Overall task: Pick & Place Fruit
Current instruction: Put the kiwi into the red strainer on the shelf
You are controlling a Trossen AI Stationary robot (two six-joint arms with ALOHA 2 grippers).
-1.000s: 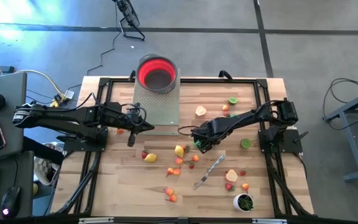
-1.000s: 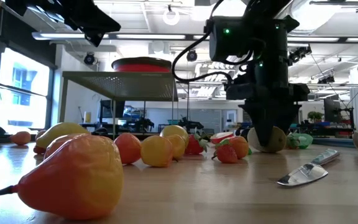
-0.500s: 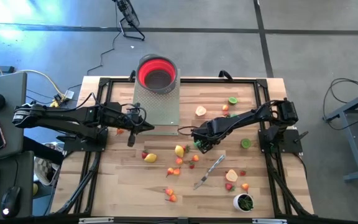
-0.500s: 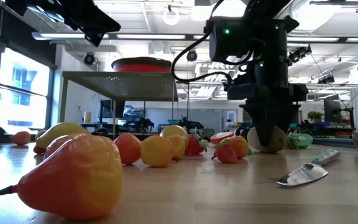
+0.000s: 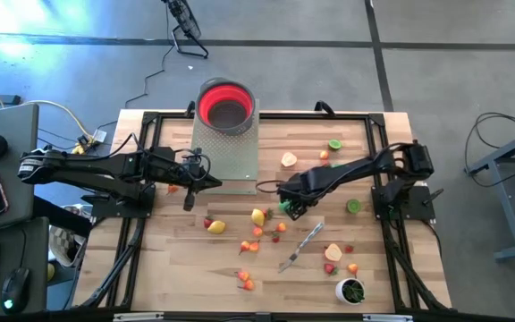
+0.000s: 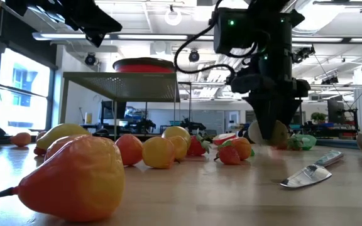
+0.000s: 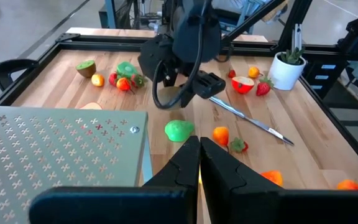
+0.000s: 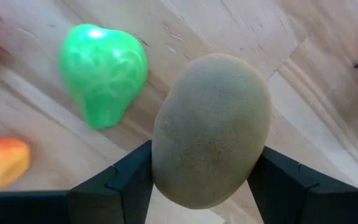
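Observation:
My right gripper (image 5: 286, 207) points down over the middle of the table, shut on a tan, fuzzy, egg-shaped fruit (image 8: 211, 130). In the low view that fruit (image 6: 264, 134) hangs just above the wood. Other fruit lies scattered on the table around it: a green piece (image 8: 102, 73), an orange one (image 8: 2, 163), a yellow one (image 5: 257, 216). My left gripper (image 7: 199, 155) waits shut, raised, beside the perforated stand (image 5: 224, 156), with nothing in it. My right gripper pinches the tan fruit between its two fingers (image 8: 126, 177), one on each of two opposite sides (image 8: 166, 155). The fingers come from above, pointing down. The fruit hangs between them, a little clear of the table.
A red bowl (image 5: 226, 105) stands on the perforated stand at the table's far side. A silver knife (image 5: 302, 246) lies right of centre, and a small white cup (image 5: 350, 290) with green contents stands near the front right corner. A black frame (image 5: 378, 134) rims the table.
My right gripper has risen a little with the tan fruit, which has come up off the table. The other fruit pieces lie where they were.

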